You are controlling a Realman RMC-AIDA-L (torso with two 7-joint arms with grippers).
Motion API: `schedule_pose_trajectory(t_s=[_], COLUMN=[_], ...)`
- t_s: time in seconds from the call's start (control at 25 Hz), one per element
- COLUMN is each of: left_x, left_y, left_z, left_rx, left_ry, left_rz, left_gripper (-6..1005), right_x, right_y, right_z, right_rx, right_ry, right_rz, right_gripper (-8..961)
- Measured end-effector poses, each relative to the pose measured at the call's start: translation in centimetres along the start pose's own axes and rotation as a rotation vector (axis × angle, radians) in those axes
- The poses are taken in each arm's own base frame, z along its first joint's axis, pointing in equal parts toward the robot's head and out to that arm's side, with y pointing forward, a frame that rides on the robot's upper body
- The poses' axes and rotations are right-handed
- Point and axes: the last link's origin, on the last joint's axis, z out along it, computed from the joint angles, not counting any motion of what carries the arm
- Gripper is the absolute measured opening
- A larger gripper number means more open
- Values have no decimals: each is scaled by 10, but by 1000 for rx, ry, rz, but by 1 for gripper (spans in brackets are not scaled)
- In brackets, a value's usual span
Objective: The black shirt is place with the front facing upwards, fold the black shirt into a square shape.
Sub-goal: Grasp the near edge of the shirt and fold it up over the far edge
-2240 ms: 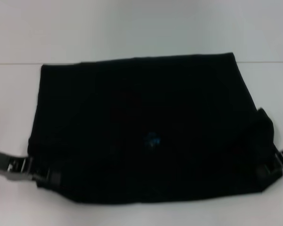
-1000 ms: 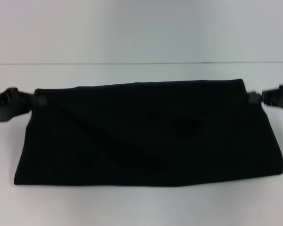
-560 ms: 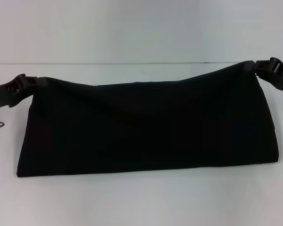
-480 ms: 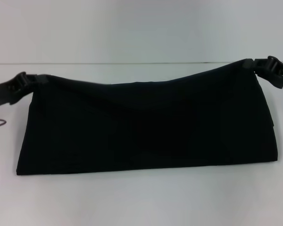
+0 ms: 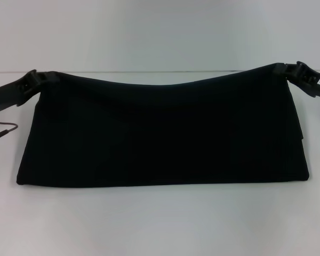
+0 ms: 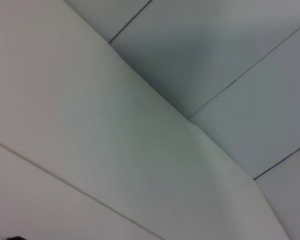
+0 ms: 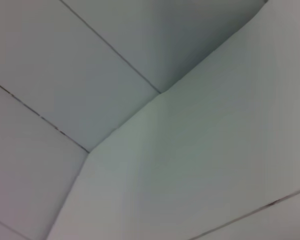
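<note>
The black shirt (image 5: 160, 133) hangs as a wide folded band in the head view, its lower fold resting on the white table. No lettering or label shows on it. My left gripper (image 5: 38, 79) is shut on the shirt's upper left corner. My right gripper (image 5: 286, 70) is shut on the upper right corner. Both corners are held up and apart, and the top edge sags between them. Neither wrist view shows the shirt or any fingers.
The white table (image 5: 160, 224) runs under and in front of the shirt, and its far edge meets a pale wall (image 5: 160, 32). A thin cable (image 5: 2, 131) hangs by my left arm. The wrist views show only pale wall panels (image 6: 150, 120) (image 7: 150, 120).
Both grippers have lifted the shirt's near edge off the table and carried it up and outward to the far side. The shirt has gone from a flat rectangle to a stretched hanging band.
</note>
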Motion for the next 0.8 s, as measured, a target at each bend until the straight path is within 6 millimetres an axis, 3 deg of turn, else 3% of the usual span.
schedule_pose_trajectory(t_s=[0.8], left_x=[-4], left_y=[6], left_z=[30], left_rx=[105], left_ry=[137], left_rz=[36], left_gripper=[72], right_x=[-1], right_y=[-1], right_z=[33], right_rx=[202], right_ry=[-52], right_rz=[-158], right_gripper=[50])
